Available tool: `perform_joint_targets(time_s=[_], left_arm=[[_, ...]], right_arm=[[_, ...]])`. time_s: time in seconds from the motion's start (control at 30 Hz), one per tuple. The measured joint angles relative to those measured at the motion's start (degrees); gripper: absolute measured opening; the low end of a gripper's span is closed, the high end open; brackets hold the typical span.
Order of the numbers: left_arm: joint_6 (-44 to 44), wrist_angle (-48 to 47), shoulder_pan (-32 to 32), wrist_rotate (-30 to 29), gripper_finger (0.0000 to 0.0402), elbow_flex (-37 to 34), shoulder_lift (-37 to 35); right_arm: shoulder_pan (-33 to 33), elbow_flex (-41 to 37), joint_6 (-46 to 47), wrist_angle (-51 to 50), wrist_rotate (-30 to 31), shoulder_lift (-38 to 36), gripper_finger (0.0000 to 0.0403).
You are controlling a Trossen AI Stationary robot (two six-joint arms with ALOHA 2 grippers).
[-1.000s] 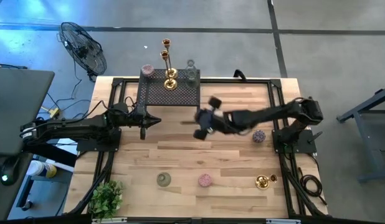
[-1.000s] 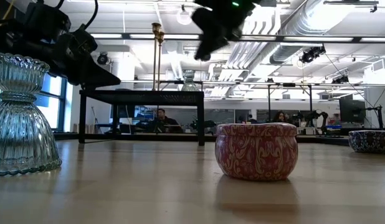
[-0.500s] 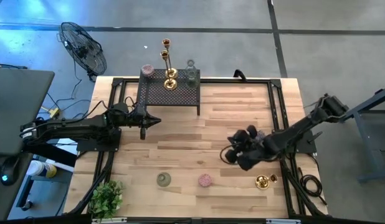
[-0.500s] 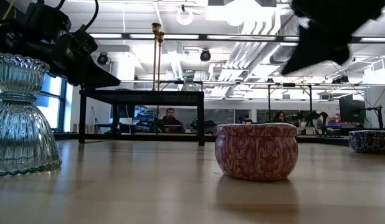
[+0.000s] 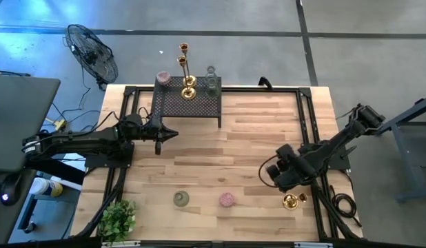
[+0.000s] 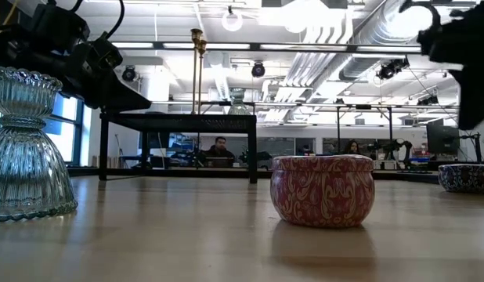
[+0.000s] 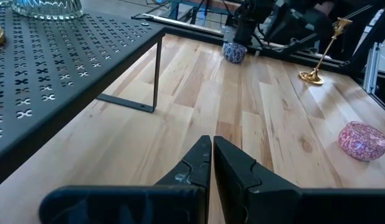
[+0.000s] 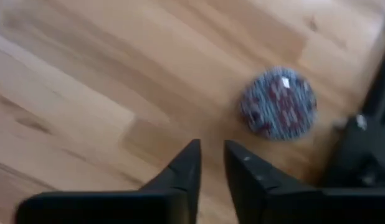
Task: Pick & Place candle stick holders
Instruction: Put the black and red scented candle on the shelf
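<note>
My right gripper (image 8: 211,149) points down at the bare wood, slightly open, with a blue-patterned round holder (image 8: 278,111) just beyond its fingertips, untouched. In the high view it hangs over the table's right side (image 5: 274,173). A gold candlestick (image 5: 290,201) stands near it on its round base. A pink round holder (image 5: 227,199) and a green glass holder (image 5: 181,199) sit along the near edge. My left gripper (image 5: 173,134) is shut and empty beside the black mesh rack (image 5: 187,103), which carries two tall gold candlesticks (image 5: 188,86), a pink holder (image 5: 163,78) and a glass one (image 5: 211,83).
A leafy plant (image 5: 118,219) stands at the near left corner. Black frame rails (image 5: 304,117) run along the table's sides. Bare wood lies between the rack and the holders at the near edge. A fan (image 5: 92,52) stands on the floor beyond the far left corner.
My right gripper has swung from the middle of the table beside the rack toward the right and near edges, sinking a little and tipping from nearly level to pointing down. The holders have stayed where they were.
</note>
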Motion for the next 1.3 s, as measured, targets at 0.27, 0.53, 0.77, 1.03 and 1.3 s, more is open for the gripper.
perform_joint_targets(time_s=[0.27, 0.53, 0.77, 1.03, 1.3], left_arm=[[0.0, 0.0, 0.0, 0.0, 0.0014, 0.0, 0.0], [0.2, -0.9, 0.0, 0.0, 0.0014, 0.0, 0.0], [0.3, -1.0, 0.0, 0.0, 0.0014, 0.0, 0.0], [0.4, -1.0, 0.0, 0.0, 0.0014, 0.0, 0.0], [0.4, -1.0, 0.0, 0.0, 0.0014, 0.0, 0.0]], right_arm=[[-5.1, -4.4, -1.0, -1.1, -6.3, -2.2, 0.0194], [-10.6, -8.4, -6.3, 0.7, -5.5, -13.2, 0.0301], [-16.6, -9.2, -11.3, 2.4, -5.3, -13.5, 0.0315], [-26.3, -9.2, -25.7, 2.8, -9.2, -9.5, 0.0314], [-36.7, -9.2, -45.6, 3.4, -17.7, -9.2, 0.0314]])
